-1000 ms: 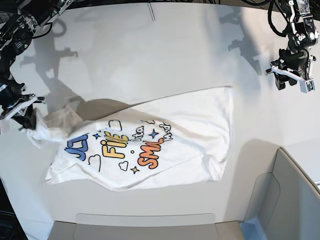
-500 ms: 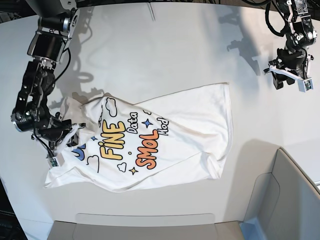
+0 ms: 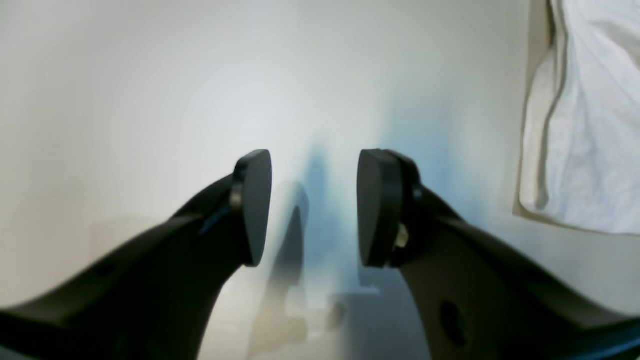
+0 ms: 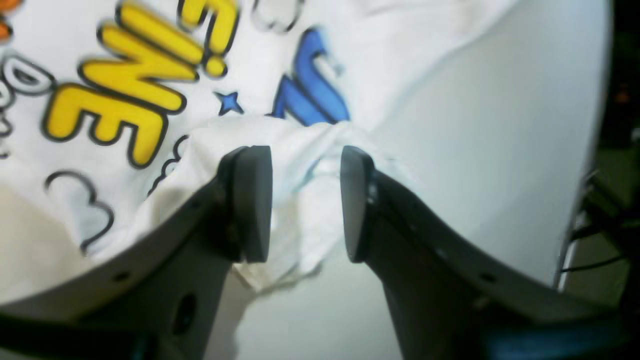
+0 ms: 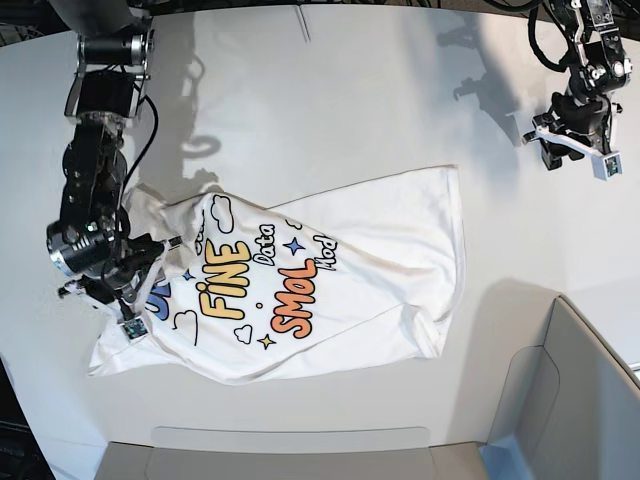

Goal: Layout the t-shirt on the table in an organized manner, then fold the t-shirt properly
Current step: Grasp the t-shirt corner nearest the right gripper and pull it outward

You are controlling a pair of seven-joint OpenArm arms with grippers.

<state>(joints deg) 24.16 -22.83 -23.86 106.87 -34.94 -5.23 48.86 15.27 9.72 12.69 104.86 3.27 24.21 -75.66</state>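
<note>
White and smooth, the broad surface (image 5: 330, 90) carries the rumpled white printed cloth t-shirt (image 5: 330, 270) near its front edge, where the right gripper (image 4: 305, 200), jaws apart above a bunched fold, may drag it askew while the left gripper (image 3: 312, 205) hangs parted, empty, well apart.

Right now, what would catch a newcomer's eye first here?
The crumpled white cloth t-shirt with yellow "FINE" and orange "SMOL" lettering sprawls mid-table. The right gripper moves above the shirt's bunched edge, jaws apart and empty, while the left gripper hovers open over the bare white table.
</note>
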